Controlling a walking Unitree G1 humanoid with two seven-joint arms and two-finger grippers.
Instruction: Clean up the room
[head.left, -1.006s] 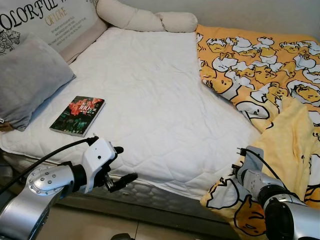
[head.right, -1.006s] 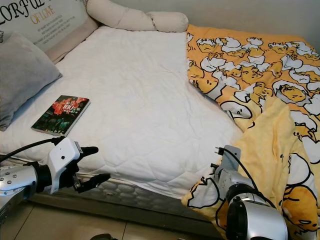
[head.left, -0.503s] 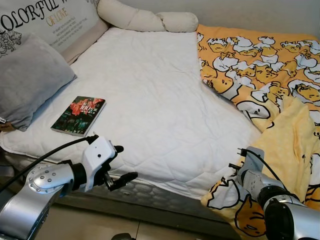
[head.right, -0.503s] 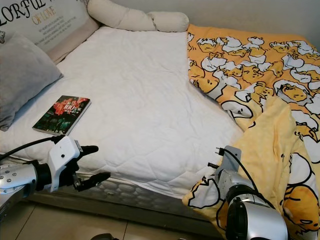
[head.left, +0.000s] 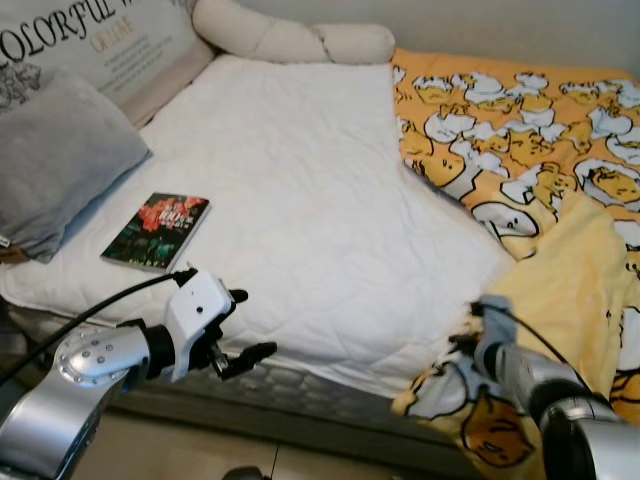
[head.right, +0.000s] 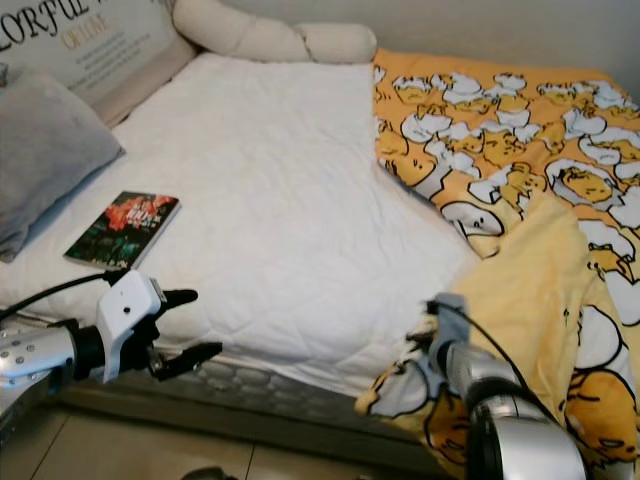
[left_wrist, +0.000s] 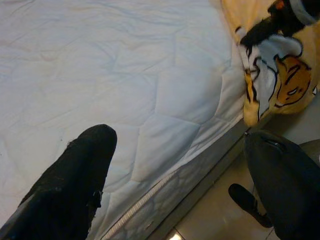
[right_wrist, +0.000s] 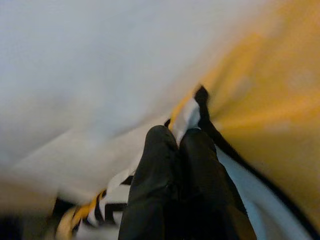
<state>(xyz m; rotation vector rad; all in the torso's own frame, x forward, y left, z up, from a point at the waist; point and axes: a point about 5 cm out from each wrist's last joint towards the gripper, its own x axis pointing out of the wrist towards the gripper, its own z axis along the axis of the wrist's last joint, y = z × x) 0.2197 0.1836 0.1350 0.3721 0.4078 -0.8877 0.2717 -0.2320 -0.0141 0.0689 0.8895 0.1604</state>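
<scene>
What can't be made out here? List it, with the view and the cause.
- Book title: left eye view, too small and blurred.
- Printed pillow text: cut off by the picture's edge.
- Right gripper on the yellow blanket: motion blur hides the exact grip.
- Left gripper: nothing between its fingers.

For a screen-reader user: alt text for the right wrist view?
Blurred close-up: the right gripper, its two black fingers pressed together on the edge of the yellow patterned blanket, with the white mattress beyond.
</scene>
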